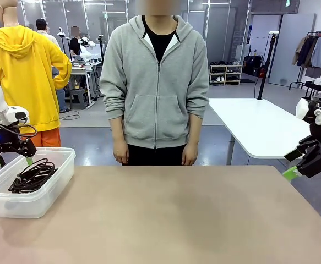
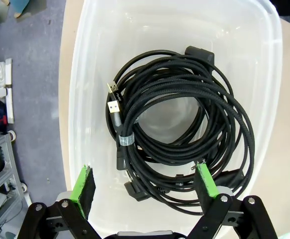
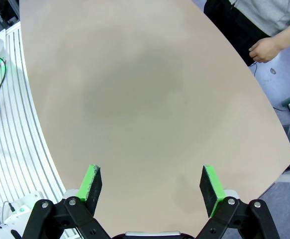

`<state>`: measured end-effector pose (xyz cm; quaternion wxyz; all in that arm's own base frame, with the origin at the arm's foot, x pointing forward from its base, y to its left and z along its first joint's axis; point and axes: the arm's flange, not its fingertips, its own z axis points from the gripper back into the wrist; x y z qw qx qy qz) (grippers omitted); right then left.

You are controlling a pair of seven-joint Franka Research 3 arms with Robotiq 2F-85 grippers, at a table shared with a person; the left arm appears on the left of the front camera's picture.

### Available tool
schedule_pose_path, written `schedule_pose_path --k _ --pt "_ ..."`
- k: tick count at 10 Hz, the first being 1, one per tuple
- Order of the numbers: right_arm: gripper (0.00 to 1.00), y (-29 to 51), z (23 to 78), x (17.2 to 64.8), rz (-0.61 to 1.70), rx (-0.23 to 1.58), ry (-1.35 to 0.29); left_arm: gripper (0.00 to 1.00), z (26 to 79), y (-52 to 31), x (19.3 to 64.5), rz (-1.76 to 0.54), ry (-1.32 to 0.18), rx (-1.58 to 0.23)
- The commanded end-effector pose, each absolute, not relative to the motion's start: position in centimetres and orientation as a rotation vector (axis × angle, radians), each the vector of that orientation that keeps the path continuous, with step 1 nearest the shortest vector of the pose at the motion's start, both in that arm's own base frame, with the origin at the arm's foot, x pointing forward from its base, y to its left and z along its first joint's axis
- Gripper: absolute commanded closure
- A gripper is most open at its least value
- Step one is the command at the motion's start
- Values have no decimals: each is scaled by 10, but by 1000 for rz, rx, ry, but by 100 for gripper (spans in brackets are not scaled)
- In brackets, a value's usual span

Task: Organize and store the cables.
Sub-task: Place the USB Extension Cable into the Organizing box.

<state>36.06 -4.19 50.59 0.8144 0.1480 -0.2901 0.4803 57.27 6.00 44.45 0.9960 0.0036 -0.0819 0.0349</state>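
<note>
The left gripper [image 2: 145, 185] hangs above the tub [image 2: 85, 89] with its jaws spread wide and nothing between them. In the front view it [image 1: 14, 157] sits at the table's left edge, just over the tub's [image 1: 50, 192] far left corner. The right gripper [image 3: 151, 186] is likewise wide apart and empty, held over bare table [image 3: 145, 99]; from the front it [image 1: 300, 165] hovers off the table's [image 1: 177, 220] right edge.

The cables [image 2: 184, 129] are thin black cords, some with a woven braided skin, wound together into one loose round bundle with an open hole in its middle. A pair of plugs with gold-coloured metal tips [image 2: 114, 102] sticks out at the coil's left side in the left wrist view, and a pale band wraps the cords just below them. A chunky black plug lies at the coil's top edge, and more black plug ends lie at its lower side.

The bundle lies on the floor of the clear plastic tub, directly beneath the left gripper. The pads frame the coil's lower part, well clear above it, not touching. From the front, the cables [image 1: 33, 176] lie around the tub's middle. The right gripper is far across the table from them.

A person [image 1: 154, 82] in a grey hoodie stands at the far side, arms hanging.
</note>
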Motion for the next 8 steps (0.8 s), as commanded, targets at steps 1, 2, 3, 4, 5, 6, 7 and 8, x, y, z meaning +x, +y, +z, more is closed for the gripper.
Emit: schedule_pose_path --k 1,2,3,4,5,6,7,8 --pt "0 -39 509 361 998 334 -613 0 446 62 576 59 -170 1" --pt "0 -39 509 361 998 334 -613 0 446 62 576 59 -170 1" --pt "0 -39 509 361 998 334 -613 0 446 62 576 59 -170 1" --pt "0 -39 509 361 998 334 -613 0 446 62 576 59 -170 1" --pt "0 -39 509 361 998 334 -613 0 446 62 576 59 -170 1" --pt "0 -39 509 361 998 334 -613 0 446 62 576 59 -170 1" --pt "0 -39 509 361 998 334 -613 0 446 62 576 59 -170 1" --pt "0 -39 509 361 998 334 -613 0 446 62 576 59 -170 1"
